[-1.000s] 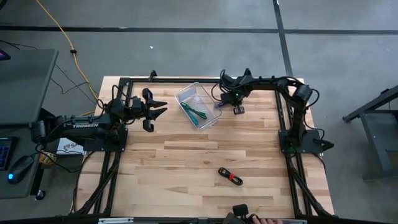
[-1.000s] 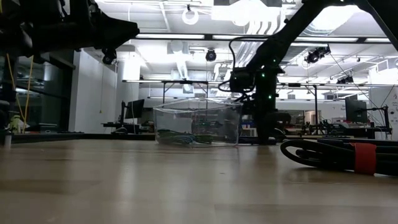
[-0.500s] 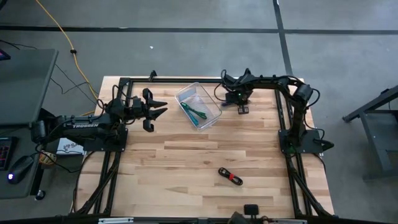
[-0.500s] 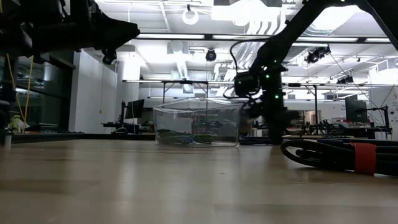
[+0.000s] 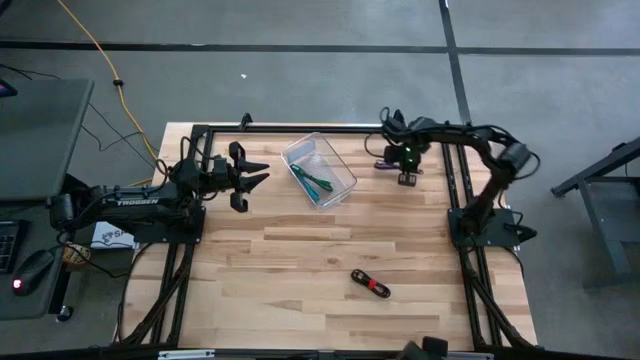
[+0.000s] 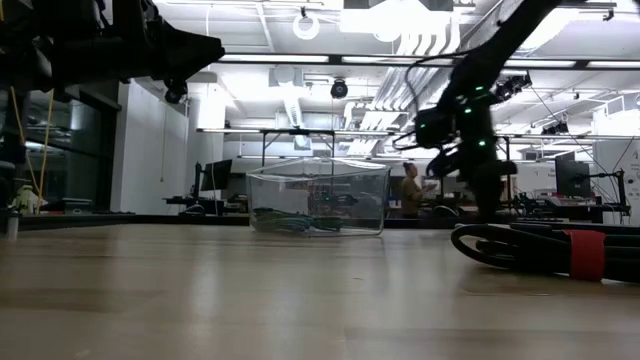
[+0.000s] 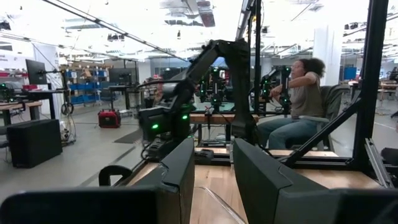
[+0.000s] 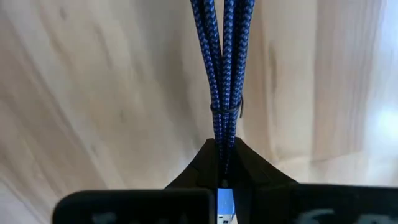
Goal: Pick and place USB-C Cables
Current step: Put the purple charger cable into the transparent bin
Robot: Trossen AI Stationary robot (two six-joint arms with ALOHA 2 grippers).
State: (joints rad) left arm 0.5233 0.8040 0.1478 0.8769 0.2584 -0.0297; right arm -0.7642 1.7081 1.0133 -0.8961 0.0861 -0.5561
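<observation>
right pincer (image 5: 392, 163) gripping purple cable (image 8: 222, 56) beside bin (image 5: 318, 168) | left pincer (image 5: 250, 176) hovering open over tabletop (image 5: 300, 250)

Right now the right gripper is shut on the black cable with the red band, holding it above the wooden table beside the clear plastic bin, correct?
Not quite. The right gripper is shut on a blue-purple braided cable, as the right wrist view shows. The black cable with the red band lies untouched on the wooden table, far from the clear plastic bin. The rest holds.
</observation>
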